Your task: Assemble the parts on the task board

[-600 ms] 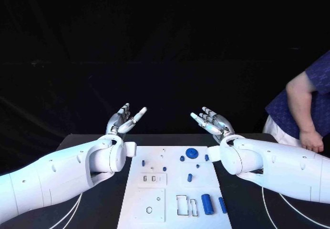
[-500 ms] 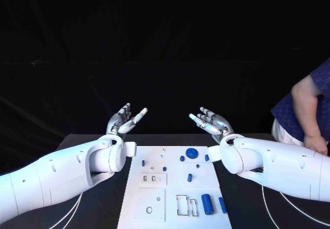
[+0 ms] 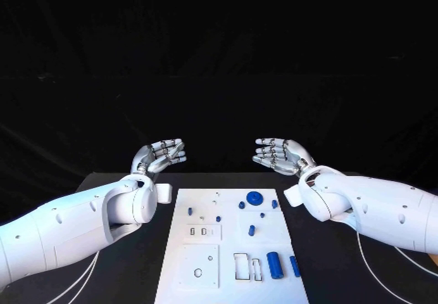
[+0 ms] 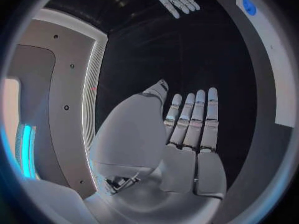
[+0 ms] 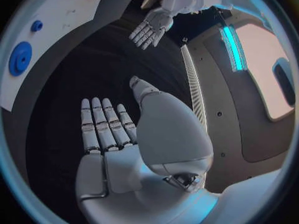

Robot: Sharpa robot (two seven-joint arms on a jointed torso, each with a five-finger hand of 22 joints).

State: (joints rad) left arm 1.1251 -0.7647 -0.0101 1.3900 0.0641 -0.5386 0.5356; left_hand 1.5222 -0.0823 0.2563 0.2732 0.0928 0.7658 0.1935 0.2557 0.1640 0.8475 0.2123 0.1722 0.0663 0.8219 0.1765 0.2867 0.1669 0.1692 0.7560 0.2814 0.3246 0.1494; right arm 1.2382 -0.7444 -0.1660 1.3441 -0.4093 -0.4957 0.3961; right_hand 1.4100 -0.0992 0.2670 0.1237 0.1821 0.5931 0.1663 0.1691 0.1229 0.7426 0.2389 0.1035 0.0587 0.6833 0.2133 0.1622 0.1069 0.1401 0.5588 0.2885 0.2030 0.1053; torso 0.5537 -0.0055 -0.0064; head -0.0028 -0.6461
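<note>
The black counter point(image 3: 109, 183) carried the white board point(image 3: 230, 253) at centre. Blue parts point(image 3: 274, 264) lay toward 4 o'clock, apparently light, rigid, slippery; pinch them mid-body. Left hand point(image 3: 160, 156) and right hand point(image 3: 281, 155) hovered empty, fingers apart.

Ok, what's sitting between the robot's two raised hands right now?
Nothing. In the head view the left hand and right hand hang open past the task board's far edge, with only dark backdrop between them.

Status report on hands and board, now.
Left hand and right hand open, raised beyond the board's far end, holding nothing. Task board untouched, blue parts loose on it. Nothing in the way.
</note>
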